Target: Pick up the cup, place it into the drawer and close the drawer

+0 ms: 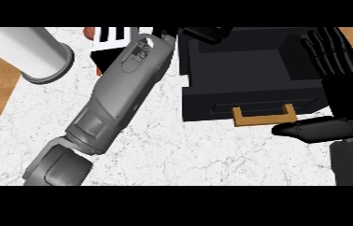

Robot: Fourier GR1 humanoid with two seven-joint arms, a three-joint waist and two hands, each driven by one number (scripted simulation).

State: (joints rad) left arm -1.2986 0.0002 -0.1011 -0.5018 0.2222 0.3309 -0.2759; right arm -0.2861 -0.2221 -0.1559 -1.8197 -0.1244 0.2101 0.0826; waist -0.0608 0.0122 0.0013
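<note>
The black drawer [303, 96] stands pulled open at the upper right, its inside dark, with a tan wooden handle [264, 116] on its front. My left forearm crosses the counter from the lower left, and my left hand [201, 34] hangs over the drawer's back left corner, dark against the dark box. I see no cup clearly; a small red piece [89, 32] and a black-and-white striped thing [114, 36] peek out to the left of the left wrist. My right hand [329, 50] rests open at the right edge beside the drawer, thumb [308, 129] just below the drawer's front.
A large white cylinder [34, 52] lies at the upper left, over the counter's edge. The white marbled counter [186, 150] spreads below the drawer. Brown wood shows along the far left border [5, 87].
</note>
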